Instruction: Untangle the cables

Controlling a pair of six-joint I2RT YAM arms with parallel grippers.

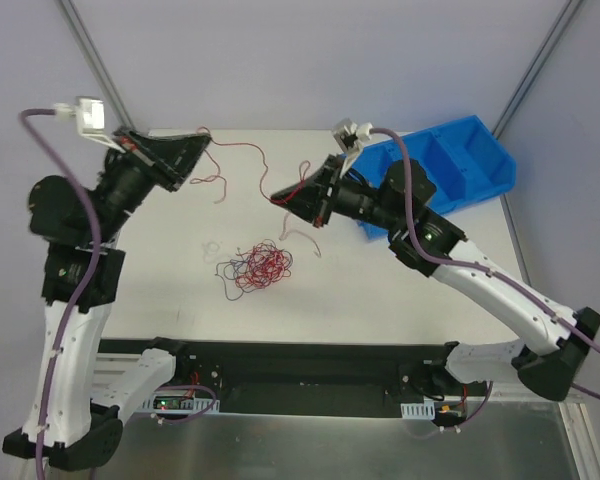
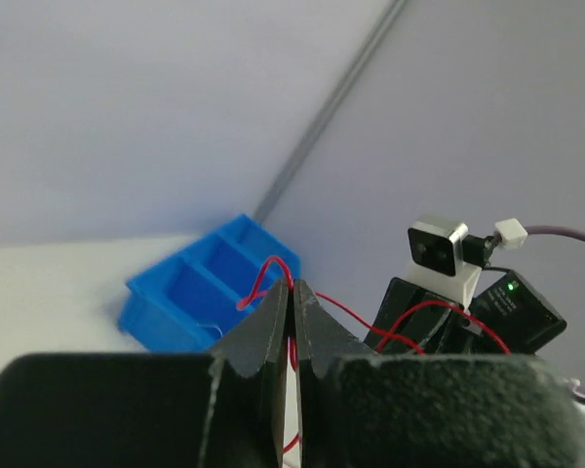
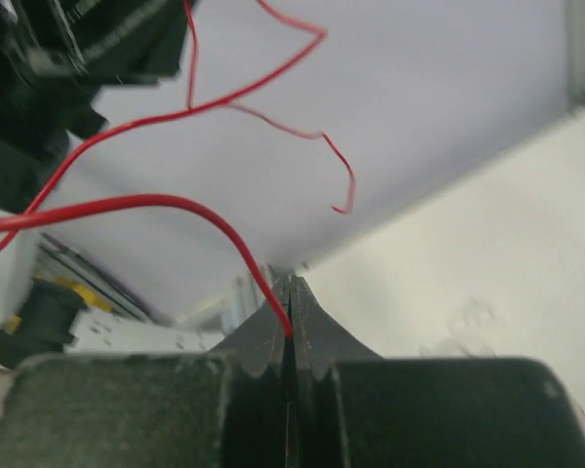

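You have nothing to read here: no legible text, label, brand, number or sign shows in any of the three views. The circuit board [image 1: 178,403] by the left arm's base is too small for you to make out any print on it.

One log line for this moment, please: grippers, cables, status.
left gripper: shut on red wire | right gripper: shut on same wire, in air | tangle: on table | untangling: unfinished
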